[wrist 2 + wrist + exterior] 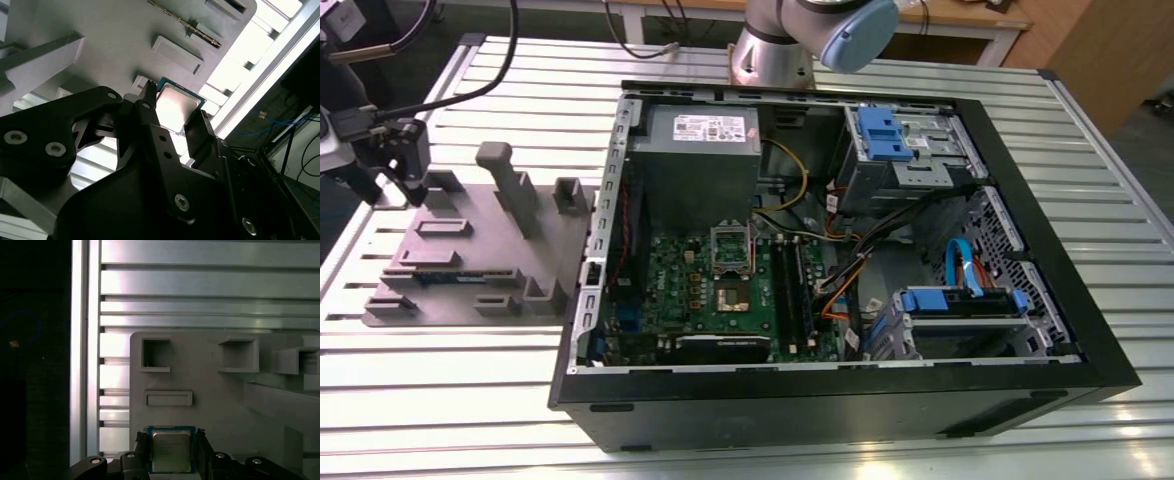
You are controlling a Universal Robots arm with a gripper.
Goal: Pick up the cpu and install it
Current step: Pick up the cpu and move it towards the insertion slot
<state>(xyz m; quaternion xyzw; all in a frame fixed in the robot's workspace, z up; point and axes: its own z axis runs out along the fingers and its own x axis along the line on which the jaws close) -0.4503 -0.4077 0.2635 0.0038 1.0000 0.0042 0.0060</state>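
The cpu (171,451), a small square chip with a shiny metal top and a thin green rim, sits between my two black fingers in both wrist views. One finger (141,440) presses against each of its opposite sides, so my gripper (176,109) is shut on the cpu (175,102). It is held at the corner of the grey fixture plate (210,405); it hangs above the plate. In the exterior view my gripper (411,192) stands at the far left over that plate (467,250), well away from the motherboard's socket (731,291).
An open black computer case (841,400) fills the middle and the exterior view's right, with a green motherboard (707,300), a raised socket frame (730,243), a grey power supply (700,130) and cables. Upright grey posts (500,175) stand on the fixture plate. A ribbed aluminium table (454,390) lies below.
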